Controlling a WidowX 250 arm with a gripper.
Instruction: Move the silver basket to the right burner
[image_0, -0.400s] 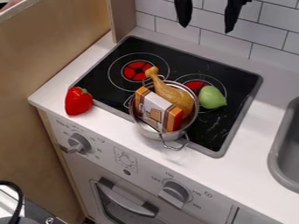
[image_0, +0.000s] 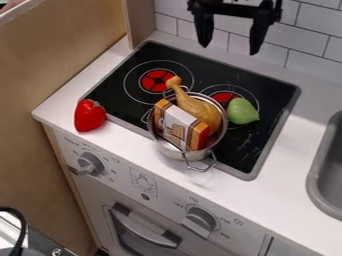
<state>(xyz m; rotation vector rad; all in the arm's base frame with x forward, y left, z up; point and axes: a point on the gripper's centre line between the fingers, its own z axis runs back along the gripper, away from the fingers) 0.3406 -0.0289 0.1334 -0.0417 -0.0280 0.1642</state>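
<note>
With pincer (image_0: 229, 49) spread wide and gripping nothing, fingers pointing down before the white wall tiles (image_0: 295, 41) at the top of the view. Below, over the near edge of the black cooktop (image_0: 107, 95) and partly over the white surface (image_0: 150, 162): silver basket (image_0: 175, 153), upright, covering the near-left part of the right burner (image_0: 222, 95), with one wire handle toward the oven front. Inside the basket, side by side, a toy drumstick (image_0: 198, 109) and an orange-and-white box (image_0: 176, 126). Just beside the rim, on the right burner, a green pear (image_0: 242, 111). To the left, on the surface beside the cooktop, a red pepper (image_0: 89, 117); at the far right, a grey sink (image_0: 328, 172).
</note>
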